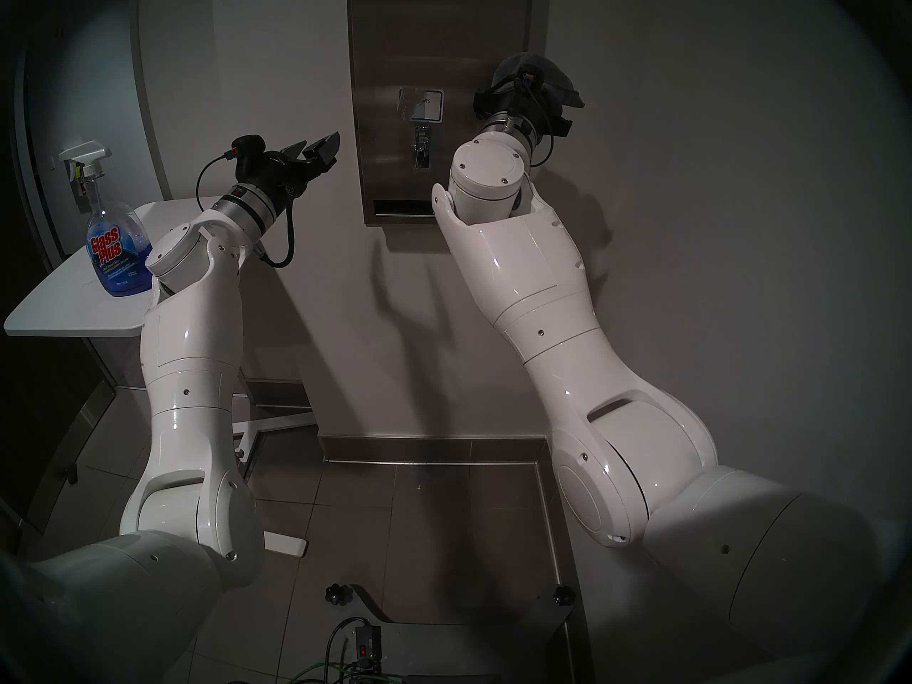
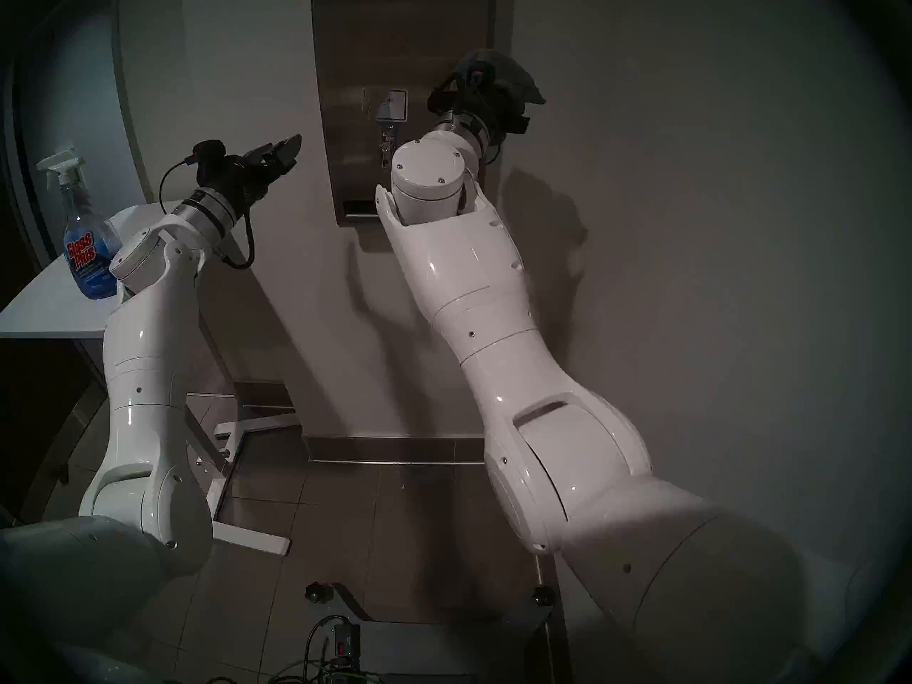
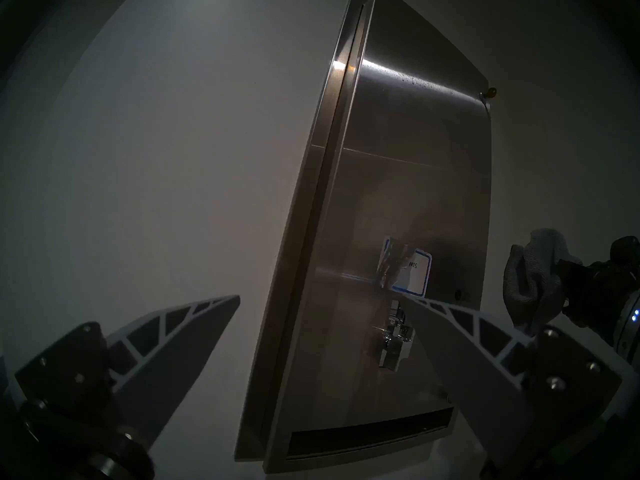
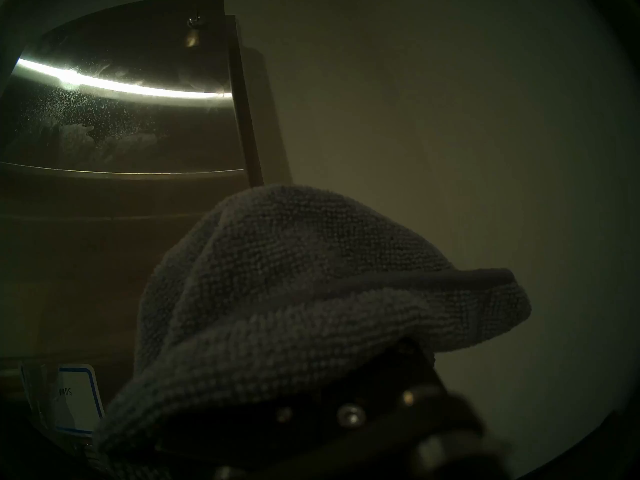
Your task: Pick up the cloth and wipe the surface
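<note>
Grey terry cloth (image 4: 294,288) — thick, bunched, clamped in right fingers (image 1: 535,83) — left fingers (image 3: 221,309) spread.

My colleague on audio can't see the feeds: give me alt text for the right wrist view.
A bunched grey cloth fills the lower middle, draped over the right gripper, which is shut on it. Behind it on the left stands the steel dispenser panel, speckled with spray droplets under a bright reflected streak, its blue-bordered label at lower left; plain wall fills the right.
</note>
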{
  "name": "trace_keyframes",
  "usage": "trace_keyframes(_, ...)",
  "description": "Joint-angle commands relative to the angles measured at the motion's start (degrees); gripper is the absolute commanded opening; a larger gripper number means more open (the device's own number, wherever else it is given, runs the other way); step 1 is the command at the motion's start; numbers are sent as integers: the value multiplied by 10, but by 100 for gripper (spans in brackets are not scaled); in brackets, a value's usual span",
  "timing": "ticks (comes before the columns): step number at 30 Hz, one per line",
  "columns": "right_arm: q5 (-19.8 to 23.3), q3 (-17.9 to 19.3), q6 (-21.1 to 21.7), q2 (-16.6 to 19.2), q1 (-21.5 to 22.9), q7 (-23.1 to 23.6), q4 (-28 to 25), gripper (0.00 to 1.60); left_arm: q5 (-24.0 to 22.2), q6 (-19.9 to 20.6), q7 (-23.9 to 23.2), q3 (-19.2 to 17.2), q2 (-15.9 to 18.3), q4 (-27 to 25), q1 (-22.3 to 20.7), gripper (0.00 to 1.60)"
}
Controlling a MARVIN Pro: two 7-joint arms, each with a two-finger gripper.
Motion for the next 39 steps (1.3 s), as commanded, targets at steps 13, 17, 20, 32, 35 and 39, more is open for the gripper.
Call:
trace_keyframes(13,-3,-44,39,11,-57,13,-153,0,-2,-9,1,15,0,9,-36,160)
trace_keyframes(17,-2,-72,52,9,-69,32,-175,0,-2,-10,1,18,2,13,-37,160)
trace_keyframes(20,0,-100,63,9,-81,52,-203,0,-1,-11,1,22,2,16,-40,160)
trace_keyframes(32,11,-178,113,28,-124,120,-284,0,-5,-14,-5,31,9,21,-62,160)
trace_keyframes(35,13,-188,128,40,-135,133,-306,0,-10,-11,-12,29,13,18,-70,160)
trace_keyframes(39,15,-195,147,56,-149,147,-327,0,-16,-7,-27,27,21,9,-75,160)
